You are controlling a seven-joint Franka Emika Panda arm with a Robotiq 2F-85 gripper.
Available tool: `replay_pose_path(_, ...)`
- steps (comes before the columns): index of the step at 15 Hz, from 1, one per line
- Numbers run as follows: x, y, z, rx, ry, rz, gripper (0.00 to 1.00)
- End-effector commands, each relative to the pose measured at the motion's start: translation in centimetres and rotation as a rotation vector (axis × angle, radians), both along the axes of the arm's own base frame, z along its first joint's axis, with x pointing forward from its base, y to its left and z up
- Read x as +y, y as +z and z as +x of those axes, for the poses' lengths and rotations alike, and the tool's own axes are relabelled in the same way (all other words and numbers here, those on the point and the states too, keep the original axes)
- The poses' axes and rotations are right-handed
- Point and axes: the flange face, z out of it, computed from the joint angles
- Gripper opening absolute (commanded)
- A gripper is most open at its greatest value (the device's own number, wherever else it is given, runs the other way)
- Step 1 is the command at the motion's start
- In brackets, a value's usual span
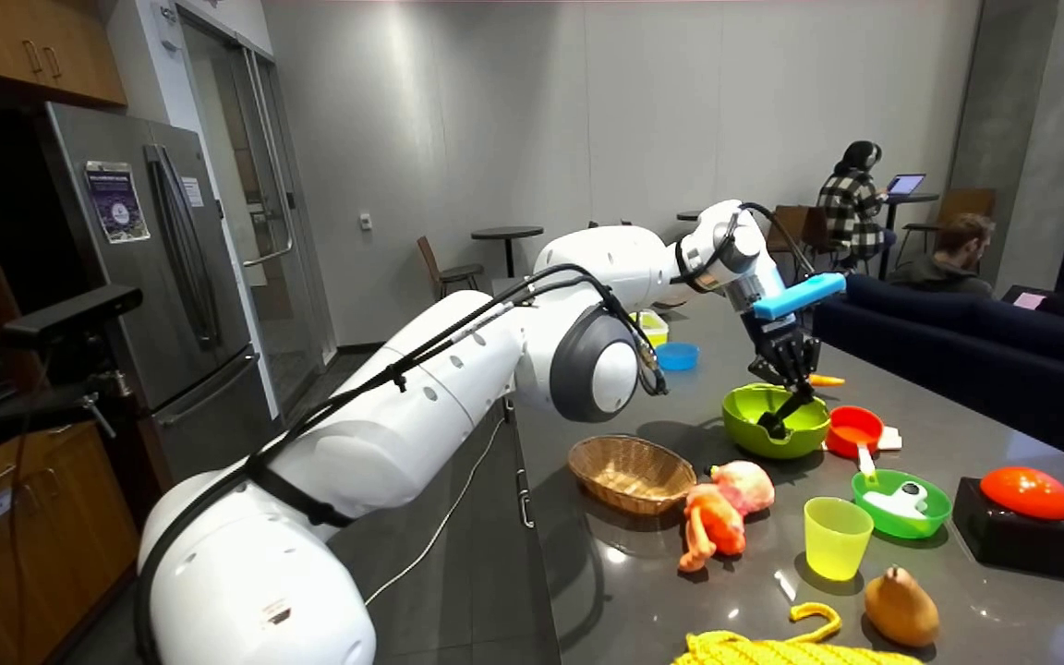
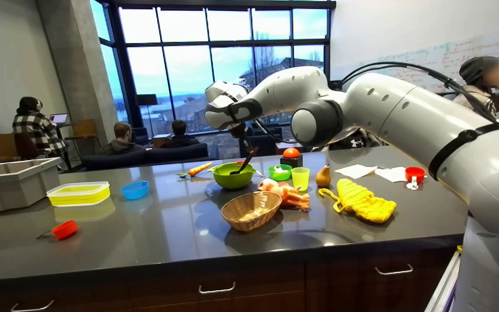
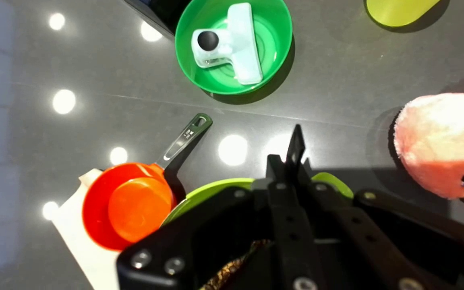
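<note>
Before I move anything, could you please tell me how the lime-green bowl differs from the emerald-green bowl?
Size: the lime-green bowl is wider and deeper than the emerald-green bowl.
Colour: the lime-green bowl is yellowish; the emerald-green bowl is a cooler green.
Contents: a black utensil dips into the lime-green bowl; a white bag clip lies in the emerald-green bowl.
Shared: both stand upright on the dark countertop.

Find bowl (image 2: 228, 181) near centre of an exterior view, with utensil (image 2: 246, 162) in it; note basket (image 2: 253, 223) before it, toy (image 2: 290, 196) right of basket, carrot (image 2: 199, 169) left of bowl, container (image 2: 78, 196) at mid-left.
</note>
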Motion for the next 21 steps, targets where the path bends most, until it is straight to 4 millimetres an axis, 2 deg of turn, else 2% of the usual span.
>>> replay_pose_path(1,0.4,0.7,0.1,-0.007,0.009,0.01,0.01)
replay_pose_path(11,-0.8,-0.3,0.8,-0.089,-0.05,0.026,0.01)
replay_pose_path(14,-2.0,-1.1,0.7,-0.098,-0.089,0.023,0.01)
replay_pose_path(21,-5.3,-1.2,0.2,-0.096,-0.153,0.009,0.01)
